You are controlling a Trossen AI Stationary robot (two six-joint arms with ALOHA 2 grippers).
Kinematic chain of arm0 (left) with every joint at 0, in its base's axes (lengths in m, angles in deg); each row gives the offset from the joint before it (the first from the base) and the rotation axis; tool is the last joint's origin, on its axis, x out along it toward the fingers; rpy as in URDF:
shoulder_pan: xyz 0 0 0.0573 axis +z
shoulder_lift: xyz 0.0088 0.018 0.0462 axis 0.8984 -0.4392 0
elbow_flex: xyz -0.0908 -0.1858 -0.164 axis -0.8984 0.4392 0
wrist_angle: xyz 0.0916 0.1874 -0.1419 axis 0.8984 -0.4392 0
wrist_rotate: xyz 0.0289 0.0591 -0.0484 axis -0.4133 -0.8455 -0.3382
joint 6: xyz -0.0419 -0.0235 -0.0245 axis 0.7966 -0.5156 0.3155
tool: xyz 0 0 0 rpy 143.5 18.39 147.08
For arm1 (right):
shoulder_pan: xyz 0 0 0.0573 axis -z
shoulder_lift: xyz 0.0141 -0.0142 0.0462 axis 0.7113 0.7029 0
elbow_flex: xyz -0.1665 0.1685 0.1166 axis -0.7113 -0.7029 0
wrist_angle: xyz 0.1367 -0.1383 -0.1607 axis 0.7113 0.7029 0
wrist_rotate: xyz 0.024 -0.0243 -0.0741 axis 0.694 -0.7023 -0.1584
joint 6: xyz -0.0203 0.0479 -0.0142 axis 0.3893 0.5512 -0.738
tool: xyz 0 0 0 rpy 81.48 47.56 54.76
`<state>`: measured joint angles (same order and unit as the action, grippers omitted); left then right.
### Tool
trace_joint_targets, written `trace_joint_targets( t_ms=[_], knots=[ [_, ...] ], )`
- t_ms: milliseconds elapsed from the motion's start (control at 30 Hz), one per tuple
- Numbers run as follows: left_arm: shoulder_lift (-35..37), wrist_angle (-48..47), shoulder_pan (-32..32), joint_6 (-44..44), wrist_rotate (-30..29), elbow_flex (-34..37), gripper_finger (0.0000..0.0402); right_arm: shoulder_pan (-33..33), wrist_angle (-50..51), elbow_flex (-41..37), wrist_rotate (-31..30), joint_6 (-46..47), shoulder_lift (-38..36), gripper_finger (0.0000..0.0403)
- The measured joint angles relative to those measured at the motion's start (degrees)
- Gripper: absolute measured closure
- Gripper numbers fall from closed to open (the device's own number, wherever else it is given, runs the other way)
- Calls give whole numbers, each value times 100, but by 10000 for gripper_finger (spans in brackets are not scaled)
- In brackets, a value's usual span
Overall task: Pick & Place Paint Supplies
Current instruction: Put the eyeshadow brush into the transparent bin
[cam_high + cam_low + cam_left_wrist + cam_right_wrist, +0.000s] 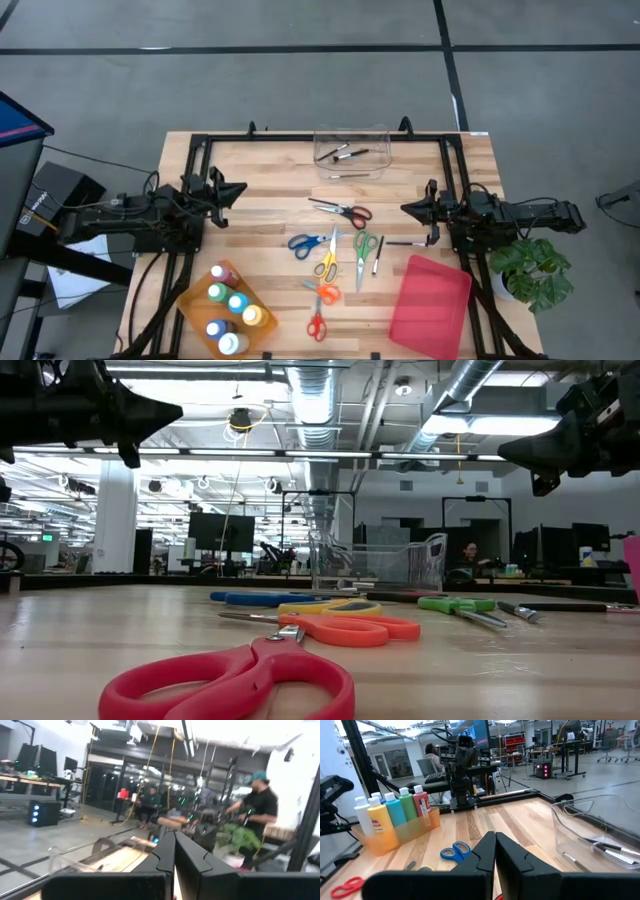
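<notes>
Several scissors with coloured handles [330, 262] lie flat mid-table; a red pair [235, 680] is nearest in the low view. Paint bottles [232, 305] stand upright in an orange tray [190, 300] at the near left, also seen in the right wrist view [395, 812]. Thin dark brushes [345, 153] lie in a clear bin [352, 170] at the far middle, and two more brushes [378, 256] lie on the wood beside the green scissors. My left gripper [240, 188] hovers shut at the left side. My right gripper [405, 208] hovers shut at the right side. Both hold nothing.
A red flat tray [430, 300] lies at the near right. A black frame [300, 137] runs round the tabletop. A potted plant [535, 268] stands at the table's right edge. People show in the room beyond the table. Bare wood lies between the scissors and the left arm.
</notes>
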<state>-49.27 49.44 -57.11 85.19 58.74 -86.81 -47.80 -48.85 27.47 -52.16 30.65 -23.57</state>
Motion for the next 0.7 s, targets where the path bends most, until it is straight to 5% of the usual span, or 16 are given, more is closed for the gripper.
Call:
trace_joint_targets(
  t_ms=[267,533,700],
  knots=[
    [51,-396,-318,-136,869,-780,401,0,-24,2,0,53,-2,395],
    [1089,-1287,-316,-305,793,-874,401,-9,-14,2,-1,55,-1,395],
    [979,-1289,-318,-581,805,-820,401,-9,43,2,1,53,-2,395]
  ],
)
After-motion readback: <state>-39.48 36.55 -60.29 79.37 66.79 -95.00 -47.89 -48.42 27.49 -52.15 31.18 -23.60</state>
